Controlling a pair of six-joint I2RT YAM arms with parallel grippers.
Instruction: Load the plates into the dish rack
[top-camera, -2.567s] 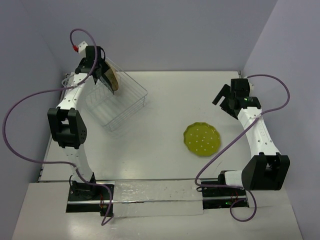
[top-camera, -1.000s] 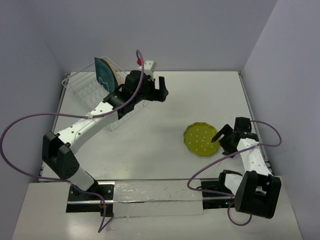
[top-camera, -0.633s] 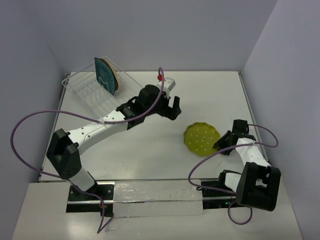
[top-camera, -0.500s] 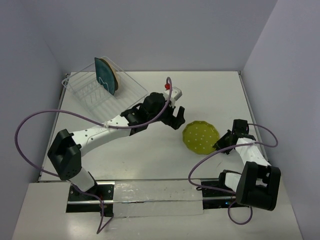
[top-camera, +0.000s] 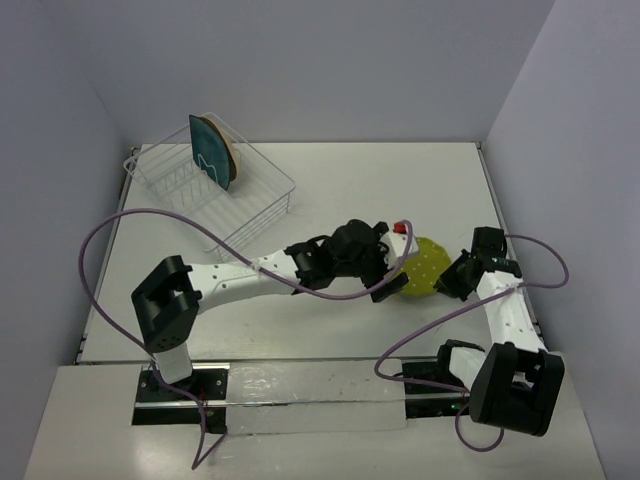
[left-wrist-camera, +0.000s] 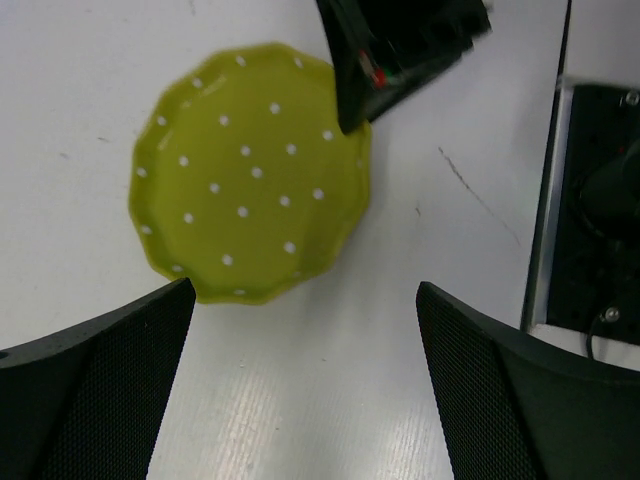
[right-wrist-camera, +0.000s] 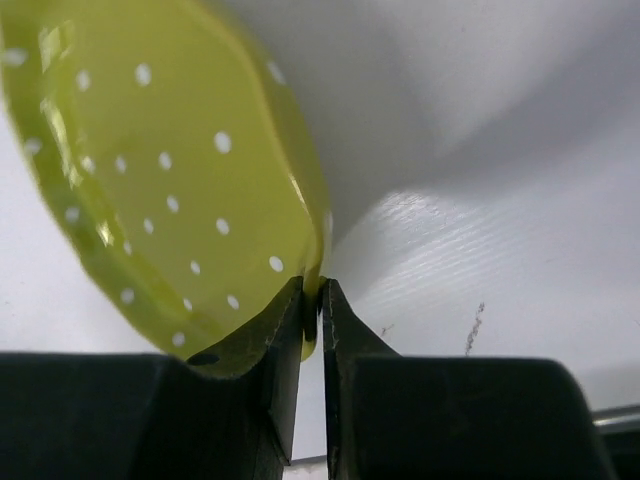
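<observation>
my right hand (right-wrist-camera: 312, 292) pinches the rim of the yellow-green plate (right-wrist-camera: 170, 170), low centre in its view; my left hand (left-wrist-camera: 303, 290) hangs wide open above it.

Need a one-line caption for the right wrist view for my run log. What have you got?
Right fingers pinch the rim of the yellow-green dotted plate over the white table.

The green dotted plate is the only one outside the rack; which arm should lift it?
Right: the right end effector pinches the green plate's rim; the left end effector hangs open above.
</observation>
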